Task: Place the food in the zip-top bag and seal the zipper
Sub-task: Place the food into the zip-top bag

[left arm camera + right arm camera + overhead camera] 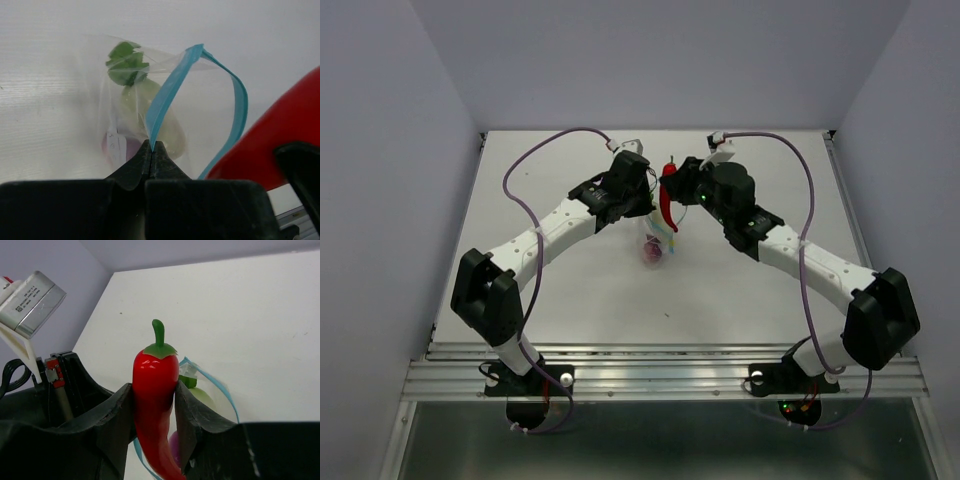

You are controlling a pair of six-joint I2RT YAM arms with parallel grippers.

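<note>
The zip-top bag hangs over the table with its mouth held open. My left gripper is shut on one side of the blue zipper, which curves round in a loop. Inside the bag are the white radish, its green leaves uppermost, and the purple onion. My right gripper is shut on the red chili, stem pointing away and tip toward the bag's mouth. From the top view the chili sits just above the bag, between both grippers.
The white table stretches around the bag, with purple-grey walls on three sides. Both arms meet at the table's far middle, the left arm's wrist close beside the right fingers. A metal rail runs along the near edge.
</note>
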